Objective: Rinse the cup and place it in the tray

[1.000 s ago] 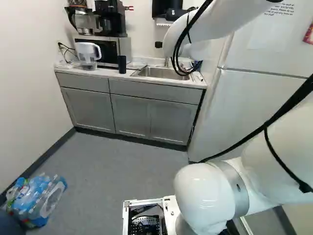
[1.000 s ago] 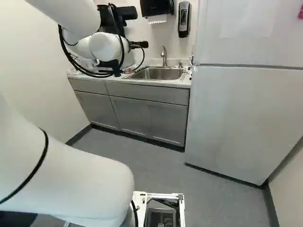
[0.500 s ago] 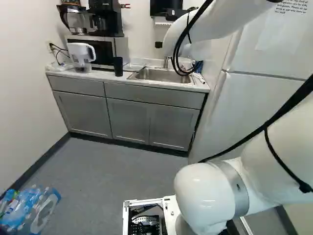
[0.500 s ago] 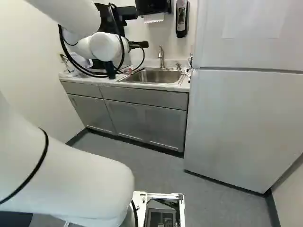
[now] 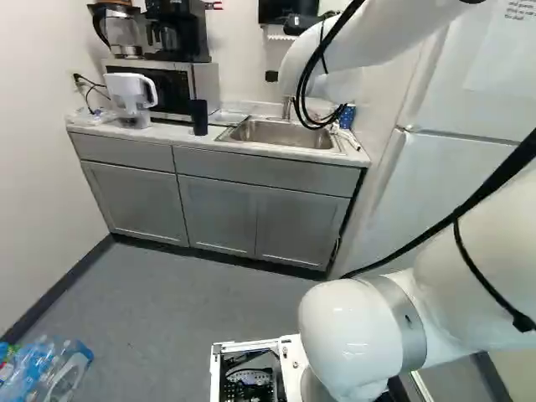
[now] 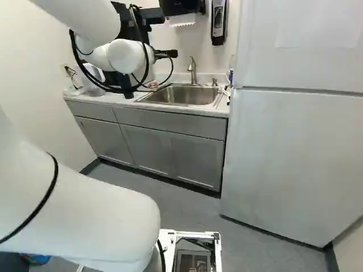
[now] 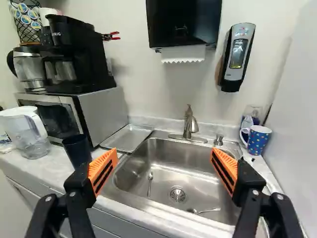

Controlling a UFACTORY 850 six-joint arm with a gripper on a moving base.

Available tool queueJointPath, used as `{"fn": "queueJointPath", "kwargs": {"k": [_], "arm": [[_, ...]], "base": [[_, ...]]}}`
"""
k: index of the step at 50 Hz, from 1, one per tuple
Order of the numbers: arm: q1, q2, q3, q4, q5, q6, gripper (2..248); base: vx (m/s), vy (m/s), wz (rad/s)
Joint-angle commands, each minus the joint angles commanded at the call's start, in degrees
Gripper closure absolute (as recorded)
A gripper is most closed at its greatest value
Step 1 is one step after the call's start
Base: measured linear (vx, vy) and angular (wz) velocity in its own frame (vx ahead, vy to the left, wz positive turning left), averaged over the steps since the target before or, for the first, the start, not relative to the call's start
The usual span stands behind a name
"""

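Beyond the wrist, mostly hidden by it, my gripper shows a black part at counter height. In the wrist view the gripper stands open, nothing between its orange-padded fingers, pointing toward the sink. A black cup stands upright on the counter, just past one finger; the left base view shows this cup too. The shallow metal tray lies flat between microwave and sink. At the sink's back rim rises the faucet.
Two utensils lie in the sink. A dotted mug stands at the sink's far corner by the refrigerator. A clear pitcher, microwave and coffee maker line the other side. Bottles lie on the floor.
The base has moved forward: counter, sink and cabinets look nearer in both base views, and the floor bottles have slid toward the view's edge. The arm keeps its pose above its lowest joint.
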Motion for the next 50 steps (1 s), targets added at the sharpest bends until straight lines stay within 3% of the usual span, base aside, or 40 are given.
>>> {"fn": "queueJointPath", "kwargs": {"k": [50], "arm": [[0.0, 0.0, 0.0, 0.0, 0.0, 0.0, 3]], "base": [[0.167, 0.003, 0.164]]}}
